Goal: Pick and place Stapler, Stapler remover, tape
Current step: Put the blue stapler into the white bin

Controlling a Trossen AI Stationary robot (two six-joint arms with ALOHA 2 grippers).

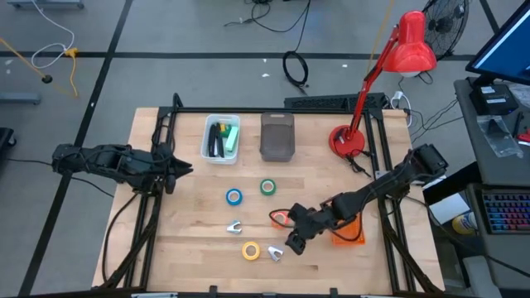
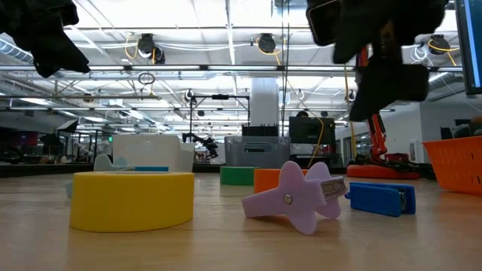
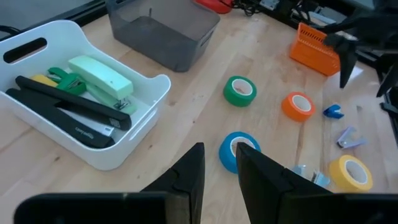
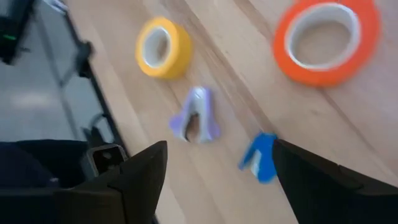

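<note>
The right gripper (image 1: 296, 241) is hovering above the front right part of the pale wooden table (image 1: 190, 236), its two dark fingers (image 4: 140, 171) standing wide apart with nothing between them. In the right wrist view a small blue staple remover (image 4: 260, 157) is lying on the wood between those fingers, with a lilac claw-shaped staple remover (image 4: 196, 118) just beside it. Past these the yellow ring of tape (image 4: 160, 45) and the orange ring of tape (image 4: 326, 37) are lying flat, the orange one near the blue remover. In the high view the gripper is hanging between the orange roll and the lilac remover, and an orange mesh basket (image 1: 349, 233) is sitting beside the arm.

Further out, the blue ring of tape (image 1: 234, 196) and the green ring of tape (image 1: 267, 187) are resting near the table's middle, apart from each other. A second pale claw-shaped remover (image 1: 235, 226) is lying between the blue and yellow rolls. At the back a white plastic tray (image 1: 206, 141) is holding a pale green stapler (image 3: 102, 78) and a long black stapler (image 3: 68, 102); a grey rectangular bin (image 1: 277, 137) is standing beside it, and a red desk lamp (image 1: 389, 70) is rising at the back right.

The left gripper (image 1: 184, 169) is waiting over the table's left side, near the white tray, its fingers narrowly parted and holding nothing.
</note>
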